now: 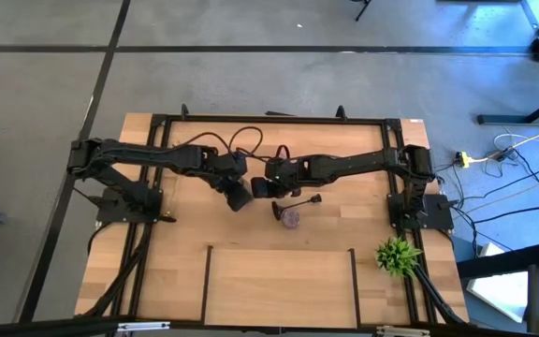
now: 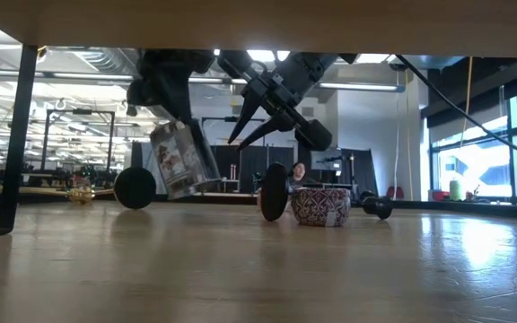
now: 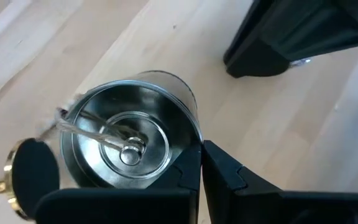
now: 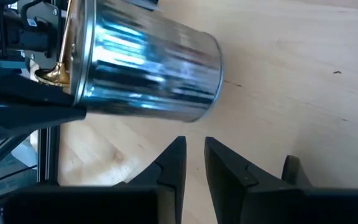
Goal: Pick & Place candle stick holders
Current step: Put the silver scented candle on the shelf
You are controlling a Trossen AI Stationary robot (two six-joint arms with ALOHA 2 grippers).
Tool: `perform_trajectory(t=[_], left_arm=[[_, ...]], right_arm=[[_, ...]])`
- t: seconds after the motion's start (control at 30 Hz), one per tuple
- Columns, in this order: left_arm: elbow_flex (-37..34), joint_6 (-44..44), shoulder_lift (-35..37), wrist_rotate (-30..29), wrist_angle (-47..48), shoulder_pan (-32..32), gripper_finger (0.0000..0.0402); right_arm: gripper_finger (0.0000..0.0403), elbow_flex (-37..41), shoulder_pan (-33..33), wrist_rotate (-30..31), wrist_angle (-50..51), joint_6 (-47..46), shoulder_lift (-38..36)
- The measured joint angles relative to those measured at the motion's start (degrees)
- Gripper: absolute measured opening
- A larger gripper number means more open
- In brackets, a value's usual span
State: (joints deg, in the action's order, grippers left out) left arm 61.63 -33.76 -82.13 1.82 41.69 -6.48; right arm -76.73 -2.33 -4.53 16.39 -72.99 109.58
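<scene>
Both arms were matte black, built of boxy jointed segments. The left arm (image 1: 148,157) carried loops of thin black cable arching above its forearm. The right arm (image 1: 354,164) was a long straight link ending in a blocky wrist. Each stood on a dark square base plate. The pincer fingers (image 4: 169,165) were angular, flat-faced black wedges tapering toward their tips.

We see the bench (image 1: 279,290) with a raised wooden shelf along its near half, a green plant to the right. Mid-bench is crowded: the silver holder (image 2: 182,160) hangs tilted above the wood, with the pink holder (image 2: 321,206) and black holder (image 1: 299,201) close beside it.
</scene>
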Motion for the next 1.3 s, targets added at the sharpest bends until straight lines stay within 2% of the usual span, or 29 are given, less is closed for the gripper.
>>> perform_trajectory(t=[0.13, 0.5, 0.8, 1.0, 1.13, 1.3], left_arm=[[-0.2, 0.5, 0.0, 1.5, 0.3, -0.5, 0.0017], [0.0, 0.8, 0.1, 3.0, -0.4, -0.3, 0.0087], [1.7, 4.1, 5.1, 6.4, 4.5, 0.7, 0.0124], [2.1, 5.2, 7.6, 3.5, 12.1, 4.8, 0.0144], [2.2, 3.6, 7.0, 2.0, 10.8, 9.2, 0.0168], [2.2, 4.0, 5.7, -4.2, 6.6, 13.9, 0.0205]], right_arm=[[0.0062, 0.0, 0.0, 0.0, 0.1, 0.0, 0.0], [0.0062, 0.0, 0.1, -0.2, 0.1, 0.0, 0.0], [0.0062, 0.0, 0.9, -4.4, -0.7, 2.0, -0.3], [0.0062, 0.0, 3.5, -5.1, -0.6, 3.4, -3.4], [0.0062, 0.0, 6.1, -4.5, 0.5, 4.3, -6.9], [0.0062, 0.1, 9.9, -2.3, 2.7, 5.8, -12.9]])
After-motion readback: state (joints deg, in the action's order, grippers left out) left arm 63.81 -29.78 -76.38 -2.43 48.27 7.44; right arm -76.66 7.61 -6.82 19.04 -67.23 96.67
